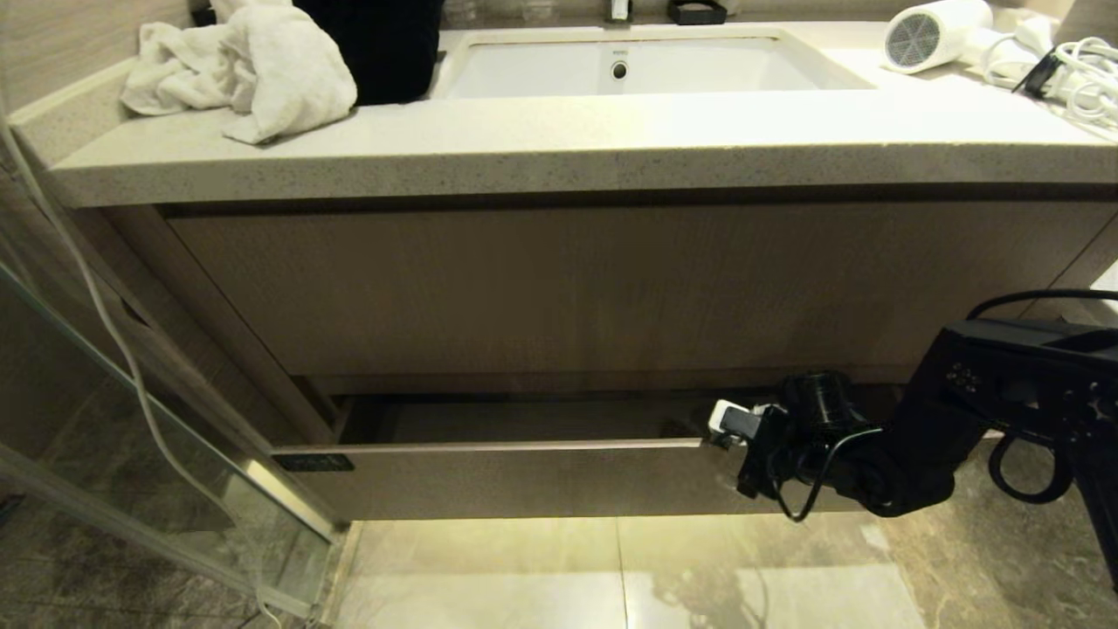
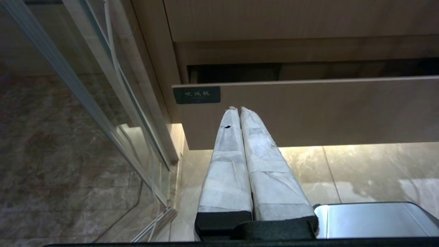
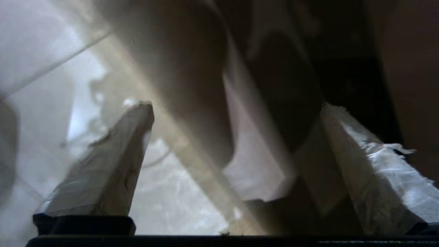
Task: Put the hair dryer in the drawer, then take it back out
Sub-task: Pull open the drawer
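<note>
The drawer (image 1: 524, 476) stands partly pulled out beneath the counter (image 1: 559, 148). The right gripper (image 1: 729, 428) reaches steeply down to the drawer's right part, fingers spread, empty. The hair dryer (image 1: 939, 33) lies on the counter, far above the drawer's right end. The left gripper (image 2: 236, 111), clenched, points at the drawer front.

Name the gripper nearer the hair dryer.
Right. The right gripper is at the drawer below the hair dryer; the left gripper faces the drawer's far end.
</note>
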`<state>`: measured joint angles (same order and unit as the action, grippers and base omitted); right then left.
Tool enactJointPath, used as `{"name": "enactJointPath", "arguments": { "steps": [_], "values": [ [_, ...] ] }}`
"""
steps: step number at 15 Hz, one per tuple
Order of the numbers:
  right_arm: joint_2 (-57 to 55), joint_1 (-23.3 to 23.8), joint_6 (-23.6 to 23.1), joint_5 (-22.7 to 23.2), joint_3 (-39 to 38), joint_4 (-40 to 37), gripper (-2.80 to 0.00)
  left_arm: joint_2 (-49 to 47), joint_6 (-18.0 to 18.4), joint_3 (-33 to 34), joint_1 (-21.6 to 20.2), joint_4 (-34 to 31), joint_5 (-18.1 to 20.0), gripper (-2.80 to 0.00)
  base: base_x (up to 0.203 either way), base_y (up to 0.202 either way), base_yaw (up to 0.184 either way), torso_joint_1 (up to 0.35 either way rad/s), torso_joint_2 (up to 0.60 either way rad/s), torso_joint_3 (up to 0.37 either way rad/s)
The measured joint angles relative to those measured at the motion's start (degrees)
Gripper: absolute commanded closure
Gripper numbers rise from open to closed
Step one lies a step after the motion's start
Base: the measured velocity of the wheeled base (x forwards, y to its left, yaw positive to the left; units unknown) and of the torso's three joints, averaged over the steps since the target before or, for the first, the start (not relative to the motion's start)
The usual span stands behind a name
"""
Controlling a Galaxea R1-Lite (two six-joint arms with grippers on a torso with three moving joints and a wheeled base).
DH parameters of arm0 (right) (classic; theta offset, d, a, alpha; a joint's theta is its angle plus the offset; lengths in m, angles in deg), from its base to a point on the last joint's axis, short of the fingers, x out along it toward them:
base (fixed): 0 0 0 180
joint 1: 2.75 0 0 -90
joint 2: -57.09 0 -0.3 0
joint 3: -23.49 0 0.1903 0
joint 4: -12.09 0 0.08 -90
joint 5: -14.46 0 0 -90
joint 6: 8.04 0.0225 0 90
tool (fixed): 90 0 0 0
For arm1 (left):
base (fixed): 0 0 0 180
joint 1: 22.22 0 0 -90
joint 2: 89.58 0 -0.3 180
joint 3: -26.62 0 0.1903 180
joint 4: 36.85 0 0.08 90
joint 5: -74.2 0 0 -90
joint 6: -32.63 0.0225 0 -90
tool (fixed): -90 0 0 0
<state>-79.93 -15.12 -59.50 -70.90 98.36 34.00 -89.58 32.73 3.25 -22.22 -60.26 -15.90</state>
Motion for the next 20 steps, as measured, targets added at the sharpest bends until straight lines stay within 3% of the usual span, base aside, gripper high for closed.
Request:
{"name": "enactJointPath", "arguments": {
  "steps": [3,7,13,16,20],
  "values": [
    [1.0,0.1,0.4,0.2,-0.3,-0.4,-2.8,0.0,0.0,0.0,0.0,0.0,0.0,0.0,0.0,0.0,0.0,0.0,0.0,0.0],
    [5.1,0.6,1.0,0.5,-3.1,-8.9,-2.8,0.0,0.0,0.0,0.0,0.0,0.0,0.0,0.0,0.0,0.0,0.0,0.0,0.0],
    [10.0,2.0,7.6,0.4,-2.4,-12.9,-2.8,0.0,0.0,0.0,0.0,0.0,0.0,0.0,0.0,0.0,0.0,0.0,0.0,0.0],
    [15.6,5.4,12.7,2.0,-1.2,-21.2,-2.8,0.0,0.0,0.0,0.0,0.0,0.0,0.0,0.0,0.0,0.0,0.0,0.0,0.0],
    [25.3,10.5,14.9,4.3,-2.3,-42.2,-2.8,0.0,0.0,0.0,0.0,0.0,0.0,0.0,0.0,0.0,0.0,0.0,0.0,0.0]
  ]
}}
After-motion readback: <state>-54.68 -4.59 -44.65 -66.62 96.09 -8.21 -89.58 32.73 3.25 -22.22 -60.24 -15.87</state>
